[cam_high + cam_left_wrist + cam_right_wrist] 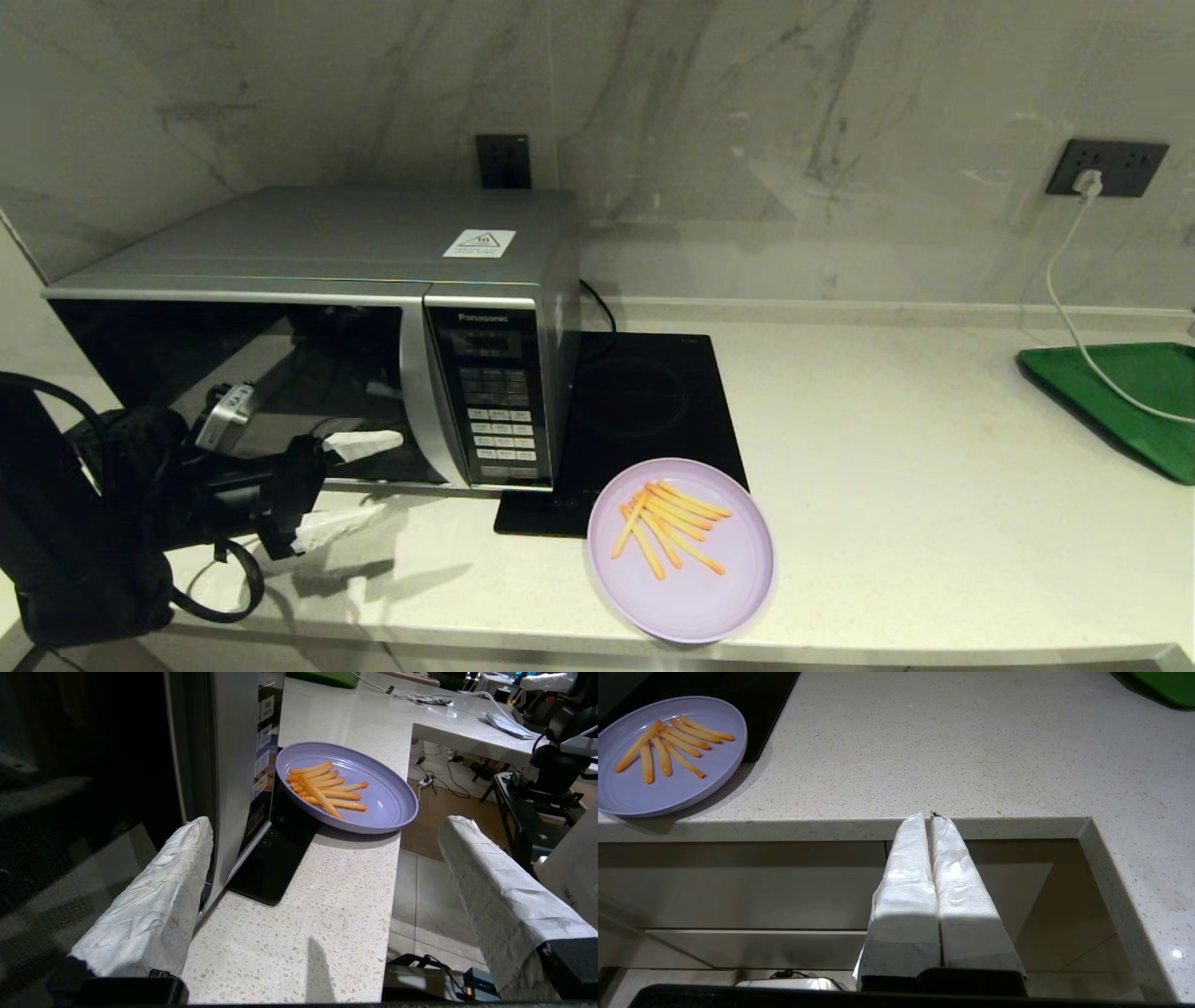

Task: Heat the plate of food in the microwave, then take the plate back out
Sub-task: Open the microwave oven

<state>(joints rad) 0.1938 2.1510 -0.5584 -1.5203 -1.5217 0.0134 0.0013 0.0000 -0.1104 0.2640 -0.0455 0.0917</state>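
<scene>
The left gripper [350, 485] has its two white-wrapped fingers [154, 914] spread wide and holding nothing, one finger up against the dark glass door of the microwave [327, 327], close to the door's vertical handle beside the button panel, the other out over the front strip of the countertop [934, 485]. The door is shut. From this I judge the step in hand to be the first one, opening the microwave, with the gripper lining up on the handle but not yet around it. The next move calls for bringing the fingers to either side of the handle, closing on it, and pulling along the door's swing; whether the door hinges on the far left edge cannot be told for certain. Further out, the plate of food [681, 551] sits untouched at the counter's front edge, slightly overhanging it and partly resting on the corner of the black induction hob [644, 411], just to the right of the microwave. The right gripper [930, 816] is parked above counter height, just beyond the front edge, with its fingers pressed together and empty, well apart from the plate. A green tray [1130, 401] lies far right, crossed by a white cable [1064, 308].
</scene>
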